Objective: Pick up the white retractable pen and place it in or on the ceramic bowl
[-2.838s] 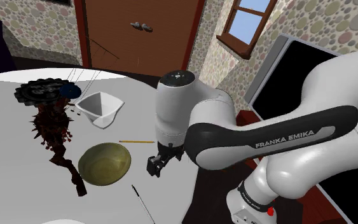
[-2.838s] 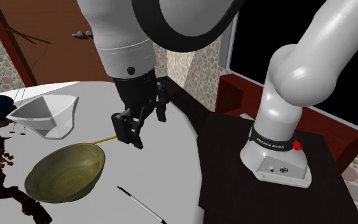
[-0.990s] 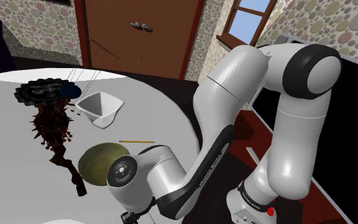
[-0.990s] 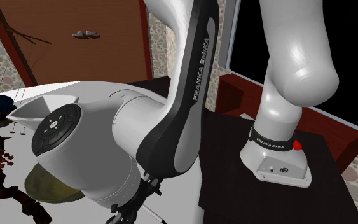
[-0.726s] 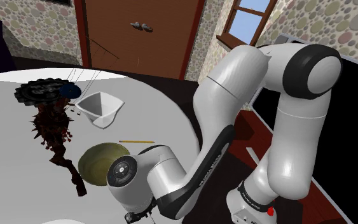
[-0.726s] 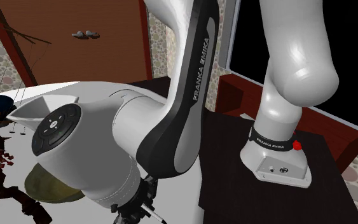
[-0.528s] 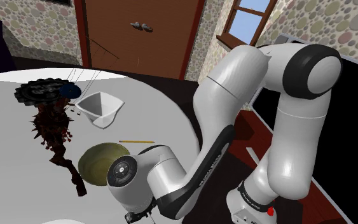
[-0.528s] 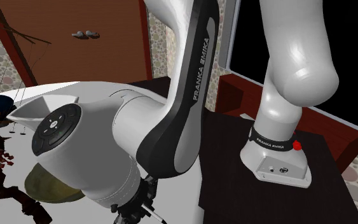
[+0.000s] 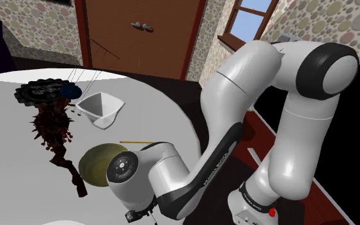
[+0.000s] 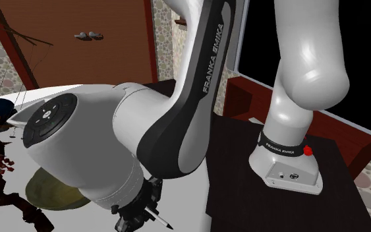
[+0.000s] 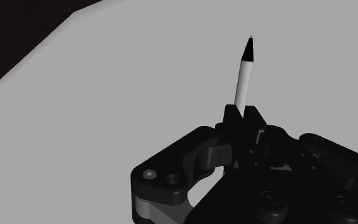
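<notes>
By the table's (image 9: 18,128) edge nearest the stand, the gripper (image 11: 242,114) clasps the white pen (image 11: 243,79), black tip jutting past its fingers, with the olive bowl (image 9: 93,164) just beside it, farther in.

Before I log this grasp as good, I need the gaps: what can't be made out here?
Wrist view: the rear half of the pen is hidden by the gripper shut on it; whether it clears the table is unclear.
Shoulder view: the arm covers the near part of the bowl.
Shoulder view: the bottom edge cuts off the gripper.
</notes>
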`<state>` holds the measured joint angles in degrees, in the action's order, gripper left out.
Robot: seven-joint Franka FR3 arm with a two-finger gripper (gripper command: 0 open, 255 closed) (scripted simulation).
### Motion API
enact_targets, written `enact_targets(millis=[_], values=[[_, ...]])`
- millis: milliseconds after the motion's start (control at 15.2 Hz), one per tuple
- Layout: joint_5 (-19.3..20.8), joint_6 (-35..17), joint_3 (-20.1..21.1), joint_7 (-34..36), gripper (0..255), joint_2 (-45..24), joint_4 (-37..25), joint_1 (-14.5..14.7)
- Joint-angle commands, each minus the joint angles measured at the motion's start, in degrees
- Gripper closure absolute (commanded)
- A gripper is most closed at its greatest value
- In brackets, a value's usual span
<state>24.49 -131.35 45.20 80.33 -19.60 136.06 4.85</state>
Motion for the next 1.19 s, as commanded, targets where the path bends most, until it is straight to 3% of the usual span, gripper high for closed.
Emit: enact_targets(millis=[0,1122], values=[[-2.08,0.97,1.37,-1.49,255,2.03,0.35,-1.10],[-18.40,11.08,7.69,-13.90,255,17.93,-1.01,-6.08]])
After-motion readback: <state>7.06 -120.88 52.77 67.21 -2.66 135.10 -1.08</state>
